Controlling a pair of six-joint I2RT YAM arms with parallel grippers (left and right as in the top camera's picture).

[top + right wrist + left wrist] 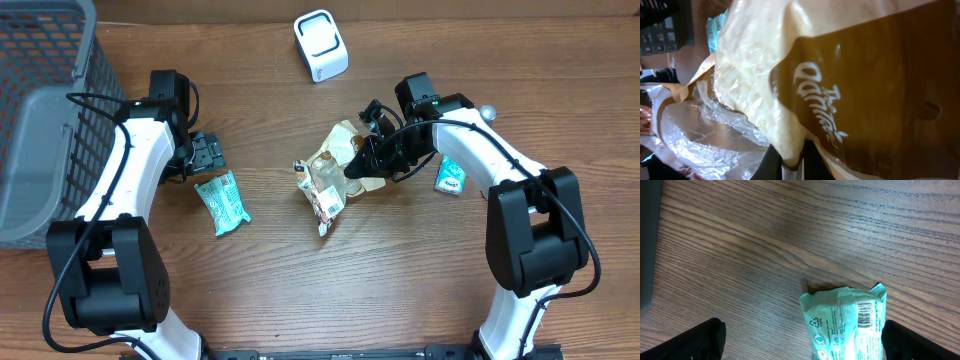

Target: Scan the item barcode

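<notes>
A cream and brown snack bag (335, 160) lies crumpled at the table's middle. My right gripper (362, 165) is shut on its right edge. In the right wrist view the bag (840, 75) fills the frame, and a fold of it is pinched in the gripper (792, 162). No barcode shows on it. The white scanner (321, 45) stands at the back centre. A green packet (222, 202) lies at the left. My left gripper (205, 155) hangs open just behind it. The left wrist view shows this packet (850, 322), barcode up, near the right fingertip of the open gripper (805, 350).
A grey mesh basket (40, 120) occupies the far left. A small teal packet (450, 177) lies beside the right arm. A clear wrapper with red print (325, 200) trails from the front of the snack bag.
</notes>
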